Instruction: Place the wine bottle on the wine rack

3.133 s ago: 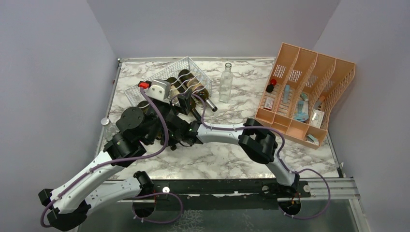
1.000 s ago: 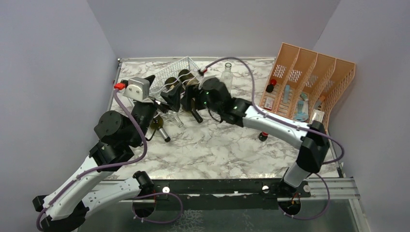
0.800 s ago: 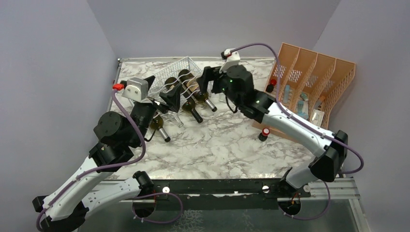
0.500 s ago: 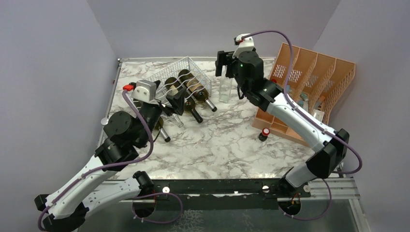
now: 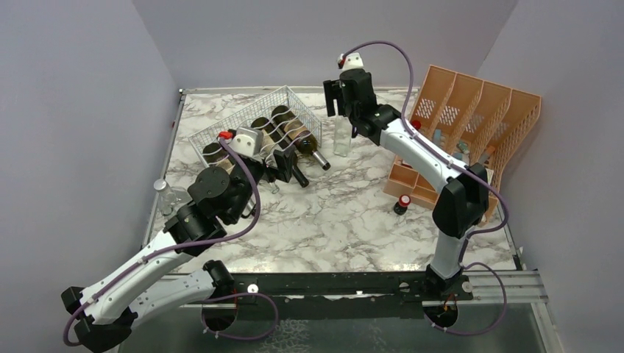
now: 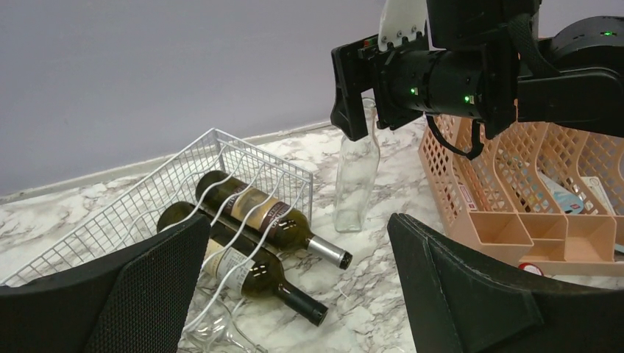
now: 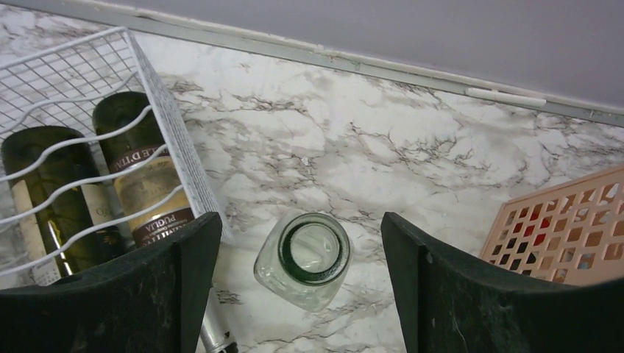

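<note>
The white wire wine rack (image 5: 254, 118) stands at the back left of the marble table. Three dark wine bottles (image 6: 257, 213) lie on its tiers, necks poking out the front. A clear glass bottle (image 5: 343, 136) stands upright just right of the rack. My right gripper (image 5: 335, 103) hangs open directly over it. From the right wrist, the bottle's open mouth (image 7: 313, 254) sits between the spread fingers (image 7: 184, 287), untouched. My left gripper (image 5: 283, 165) is open and empty in front of the rack, facing the dark bottle necks (image 6: 309, 305).
An orange slotted organizer (image 5: 471, 140) fills the back right, close to the clear bottle. A small red-capped object (image 5: 403, 202) sits before it. A clear wine glass (image 6: 213, 331) lies by the rack's front. A small clear jar (image 5: 165, 195) stands at the left edge.
My right arm has swung from the rack's front to above the clear bottle at the back. My left gripper has stayed at the rack's front.
</note>
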